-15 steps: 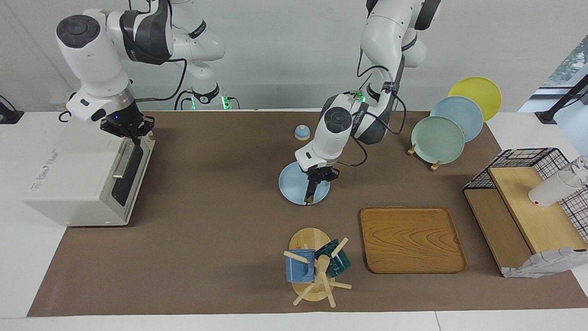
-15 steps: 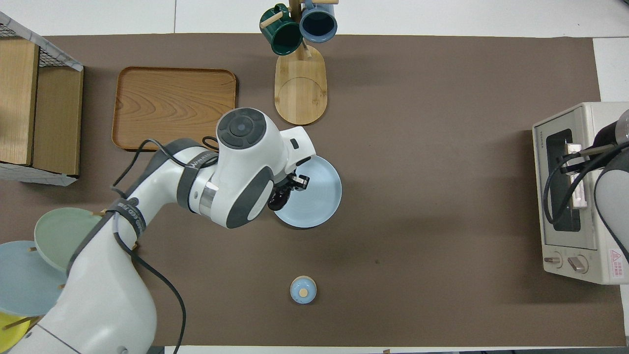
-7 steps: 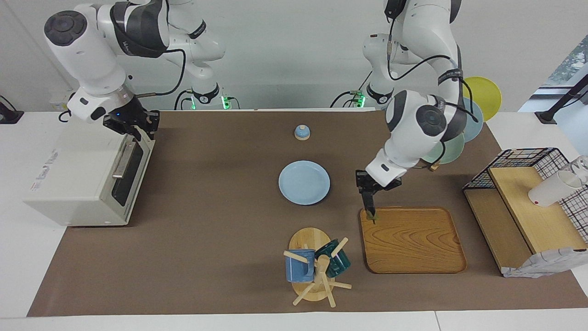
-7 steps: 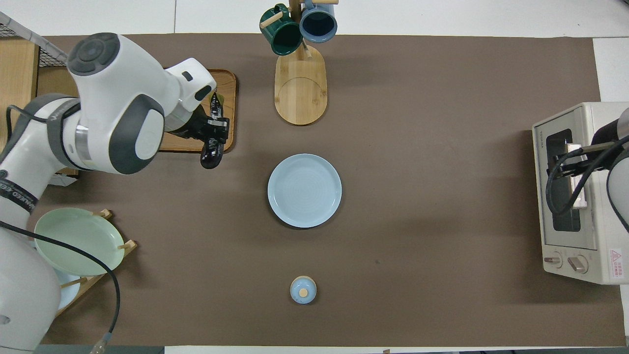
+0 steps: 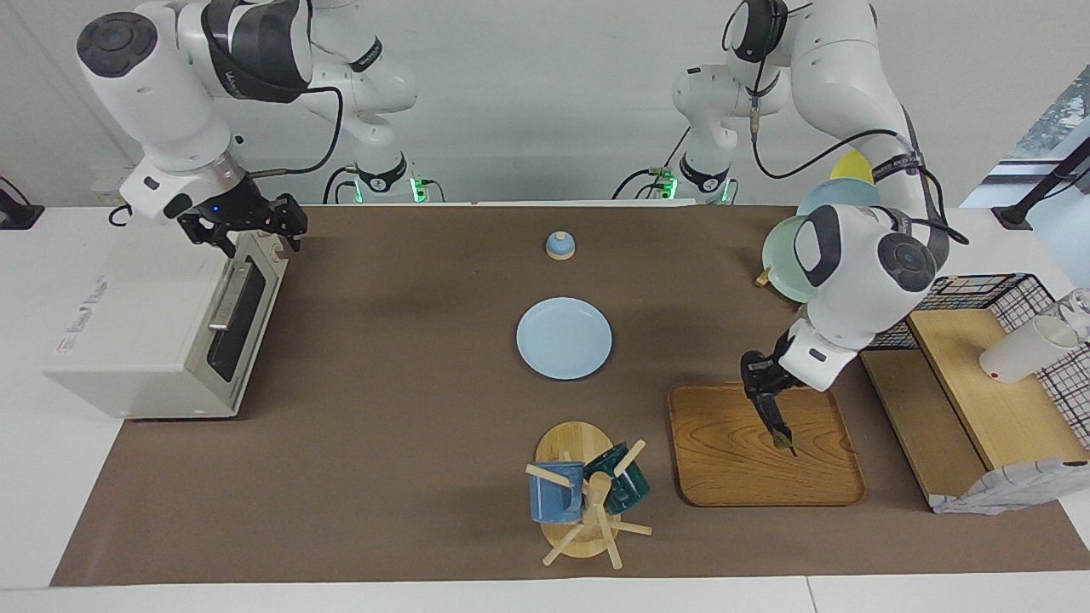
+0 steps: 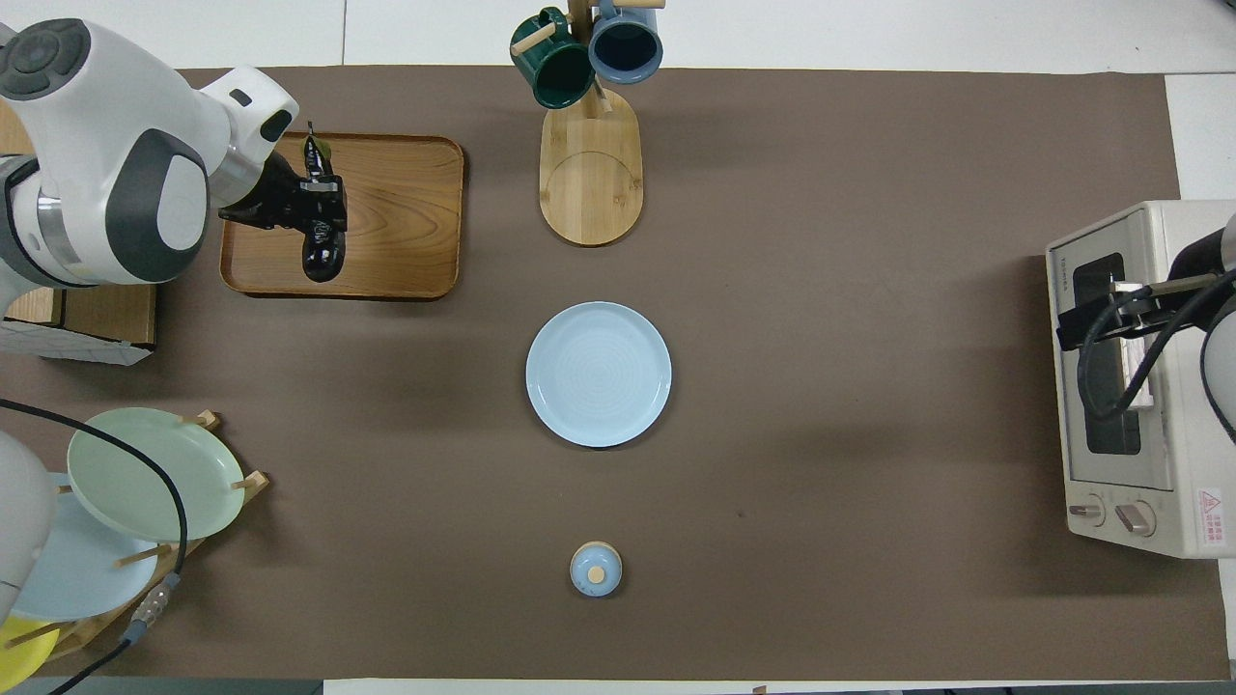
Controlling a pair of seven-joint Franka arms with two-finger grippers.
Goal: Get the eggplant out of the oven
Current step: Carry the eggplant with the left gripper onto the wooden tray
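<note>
At the right arm's end of the table, the oven [image 5: 162, 328] sits with its glass door closed. The right gripper [image 5: 247, 226] hangs just above the top edge of that door, its fingers spread apart and empty. Toward the left arm's end from the oven, a small blue knob [image 5: 559, 245] lies on the brown mat [image 5: 383, 426], and a light blue plate [image 5: 564, 338] rests farther from the robots than the knob. A mug rack [image 5: 583, 498] with a blue mug and a green mug stands farther still. Beside the rack, toward the left arm's end, lies a wooden tray [image 5: 749, 472]. The left gripper [image 5: 771, 409] hovers over this tray, clamped on the eggplant [image 5: 779, 430], which hangs tilted with its greenish tip well above the tray surface. A wire shelf [image 5: 979, 294] stands beside the tray.
</note>
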